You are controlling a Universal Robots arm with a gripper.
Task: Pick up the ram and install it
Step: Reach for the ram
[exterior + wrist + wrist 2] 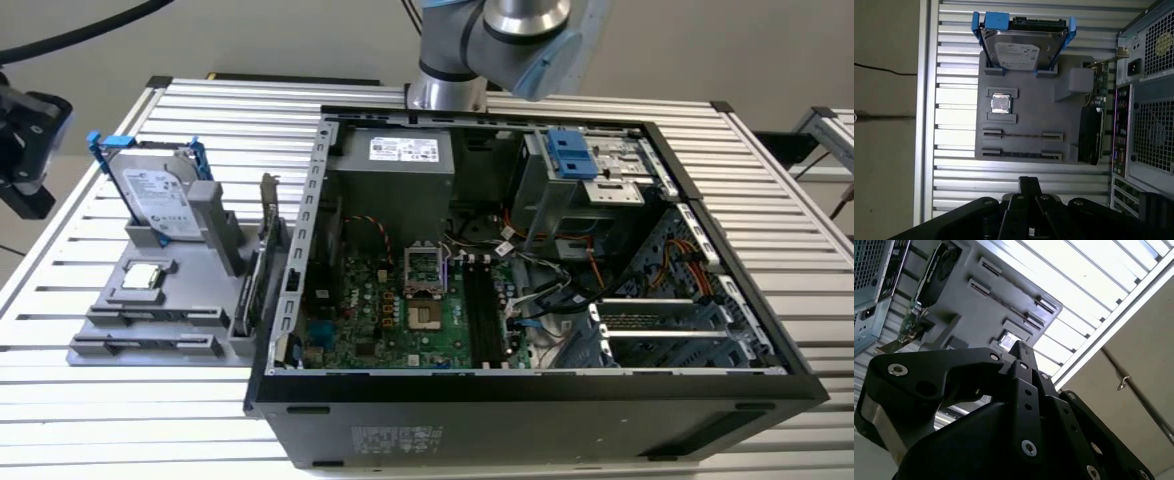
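Ram [1021, 154] is sitting in its holder

Ram is standing on its thin edge in the gray holder [1026, 107], in the row of clips that is farthest from the hard drive [1021, 47]. In the first wrist view it is showing as a long dark strip between two little clips. A second, thinner line is sitting in the next row (it is too thin to tell what it is). A small silver chip [1000, 103] is lying flat between those rows and the hard drive, which is standing up in its blue frame. A bigger card [1089, 140] is standing along the holder's side, next to the computer case [1149, 130].

The gripper [1029, 181] is hanging apart from the ram and is not touching it. Its fingers [1021, 370] are looking pressed together, and they are holding nothing.

In the exterior view the holder is sitting on the ribbed metal table [227, 110], to the exterior view's left of the open computer case. Inside the case a green board [387, 310] is lying flat, and long black slots [483, 310] are running beside it.
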